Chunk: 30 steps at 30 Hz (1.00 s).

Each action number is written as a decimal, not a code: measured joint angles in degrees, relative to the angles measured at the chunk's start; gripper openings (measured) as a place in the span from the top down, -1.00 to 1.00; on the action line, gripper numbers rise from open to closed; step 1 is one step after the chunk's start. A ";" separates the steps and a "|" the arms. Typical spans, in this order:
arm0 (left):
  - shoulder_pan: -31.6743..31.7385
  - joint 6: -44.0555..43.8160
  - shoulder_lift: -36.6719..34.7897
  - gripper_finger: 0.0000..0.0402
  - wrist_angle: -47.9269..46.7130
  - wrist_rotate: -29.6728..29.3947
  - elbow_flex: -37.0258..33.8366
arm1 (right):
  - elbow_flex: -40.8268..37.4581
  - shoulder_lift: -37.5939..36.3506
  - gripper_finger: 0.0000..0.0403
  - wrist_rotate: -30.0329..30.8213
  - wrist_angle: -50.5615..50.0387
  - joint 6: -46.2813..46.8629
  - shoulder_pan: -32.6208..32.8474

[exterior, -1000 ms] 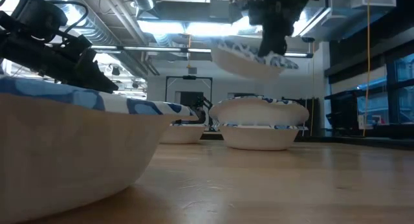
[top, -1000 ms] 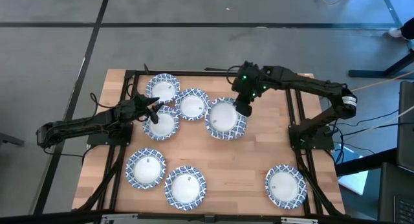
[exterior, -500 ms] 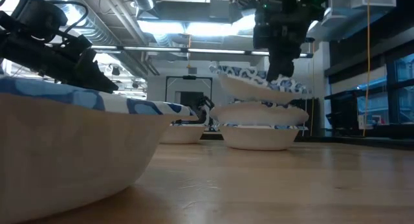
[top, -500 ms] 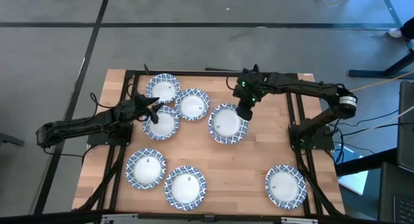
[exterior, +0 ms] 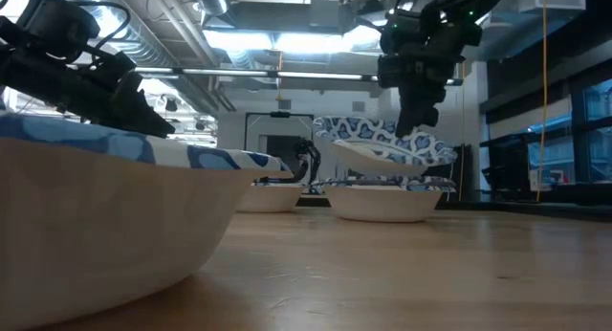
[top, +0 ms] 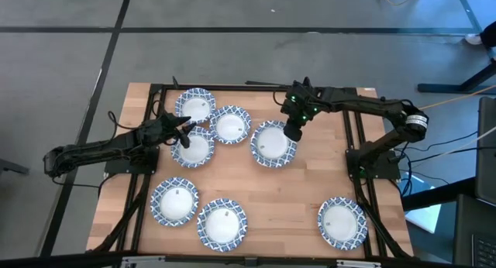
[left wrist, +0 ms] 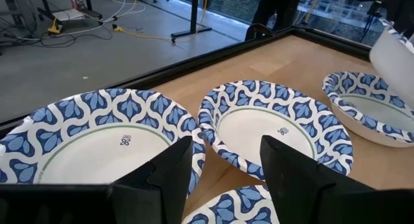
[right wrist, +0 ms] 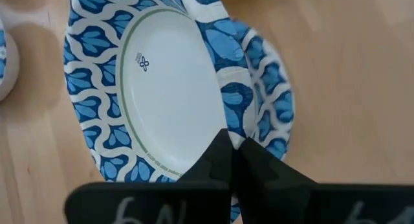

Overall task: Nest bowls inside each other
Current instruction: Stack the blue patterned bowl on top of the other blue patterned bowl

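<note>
Step in hand: right tool point(top: 292, 132) clamped on the rim of a shallow blue-and-white patterned bowl point(right wrist: 169, 94), lowering it into the stacked bowl point(exterior: 381, 199) at worktop point(top: 279, 190) centre. Low view shows what the overhead hides: held bowl tilted, one edge down in the stack, not seated. Right wrist view shows fingers pinched on the rim, lower rim peeking beside it. Next, my read: level it, settle, release. Left tool point(left wrist: 223, 160) fingers apart, hovering over the rear bowl cluster point(top: 208, 125).
</note>
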 joint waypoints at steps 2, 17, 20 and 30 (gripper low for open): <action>0.00 0.00 0.00 0.12 0.00 0.00 0.00 | 0.00 0.18 0.98 -0.01 1.50 0.48 -0.43; 0.00 -0.07 0.00 0.12 0.00 0.00 0.00 | 0.01 4.72 0.54 2.57 2.01 -0.01 -0.78; 0.00 -0.07 0.00 0.12 0.00 0.00 0.00 | 0.10 4.72 0.38 3.01 1.80 -0.09 -0.78; -0.02 -0.09 0.00 0.12 0.00 0.00 0.00 | 8.98 2.24 0.20 2.88 -12.49 -4.96 -0.37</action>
